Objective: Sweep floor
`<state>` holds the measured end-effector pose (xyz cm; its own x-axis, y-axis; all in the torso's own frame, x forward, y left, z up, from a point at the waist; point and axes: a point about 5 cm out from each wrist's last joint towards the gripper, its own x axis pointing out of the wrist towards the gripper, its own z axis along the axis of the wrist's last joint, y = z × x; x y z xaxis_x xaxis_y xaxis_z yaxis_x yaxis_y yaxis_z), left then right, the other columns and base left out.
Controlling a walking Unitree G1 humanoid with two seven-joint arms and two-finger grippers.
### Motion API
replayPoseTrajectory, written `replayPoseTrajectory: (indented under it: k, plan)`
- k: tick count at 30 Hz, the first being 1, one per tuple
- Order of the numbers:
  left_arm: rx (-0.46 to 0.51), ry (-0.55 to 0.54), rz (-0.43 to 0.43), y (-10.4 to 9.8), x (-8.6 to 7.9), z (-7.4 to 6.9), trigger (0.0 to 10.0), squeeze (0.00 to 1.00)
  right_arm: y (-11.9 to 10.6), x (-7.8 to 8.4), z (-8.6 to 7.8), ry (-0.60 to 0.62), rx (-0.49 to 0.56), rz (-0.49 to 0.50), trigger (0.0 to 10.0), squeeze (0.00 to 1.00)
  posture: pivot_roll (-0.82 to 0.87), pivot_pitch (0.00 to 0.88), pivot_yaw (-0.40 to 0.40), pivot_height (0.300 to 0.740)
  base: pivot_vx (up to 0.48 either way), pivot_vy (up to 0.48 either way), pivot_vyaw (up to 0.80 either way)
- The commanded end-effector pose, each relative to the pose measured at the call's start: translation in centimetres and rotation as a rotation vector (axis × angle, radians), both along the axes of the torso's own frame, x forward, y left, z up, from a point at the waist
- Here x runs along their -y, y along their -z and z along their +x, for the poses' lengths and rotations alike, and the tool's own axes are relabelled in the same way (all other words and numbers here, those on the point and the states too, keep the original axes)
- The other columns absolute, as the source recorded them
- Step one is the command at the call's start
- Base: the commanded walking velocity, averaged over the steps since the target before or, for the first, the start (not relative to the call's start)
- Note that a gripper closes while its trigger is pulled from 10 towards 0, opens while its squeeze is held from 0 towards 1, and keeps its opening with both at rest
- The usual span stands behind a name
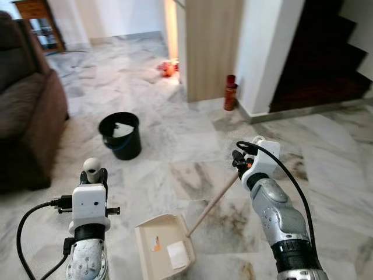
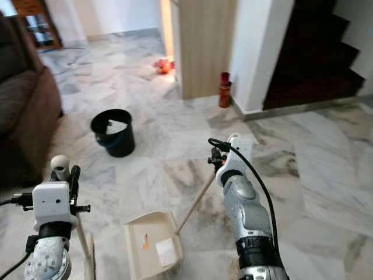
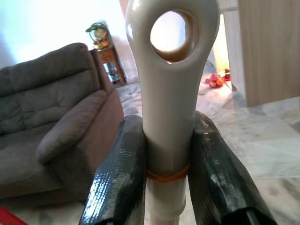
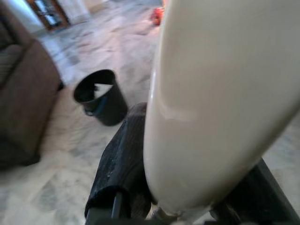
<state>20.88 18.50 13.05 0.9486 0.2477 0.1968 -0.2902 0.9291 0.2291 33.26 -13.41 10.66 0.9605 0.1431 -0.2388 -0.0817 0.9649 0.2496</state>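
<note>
I stand in a home, in the living area. The floor (image 1: 192,146) is polished marble tiles, white with grey veins. On my left is a brown fabric sofa (image 1: 26,111), and behind it a small wooden cabinet (image 1: 41,20). A dark staircase (image 1: 326,64) goes up on my right, beside a white wall (image 1: 265,52) and a wooden panel (image 1: 213,46). A black bucket (image 1: 120,135) stands on the floor.
</note>
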Motion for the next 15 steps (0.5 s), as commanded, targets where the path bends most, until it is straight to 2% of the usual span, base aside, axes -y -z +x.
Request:
replayPoseTrajectory:
  k: [1, 7, 15]
  plan:
    - [0.034, -0.001, 0.026, -0.86, 0.01, 0.19, 10.0, 0.0, -1.43, -0.05, 0.32, -0.005, 0.06, 0.025, 10.0, 0.0, -0.18, 0.029, 0.066, 0.74, 0.259, 0.0, 0.0]
    - [0.033, -0.001, 0.027, -0.86, -0.01, 0.19, 10.0, 0.0, -1.47, -0.08, 0.33, -0.014, 0.066, 0.011, 10.0, 0.0, -0.18, 0.028, 0.068, 0.74, 0.261, 0.0, 0.0]
    - [0.033, 0.0, 0.028, -0.86, 0.01, 0.23, 10.0, 0.0, -1.49, -0.26, 0.31, -0.026, 0.069, 0.01, 10.0, 0.0, -0.18, 0.026, 0.068, 0.74, 0.266, 0.0, 0.68]
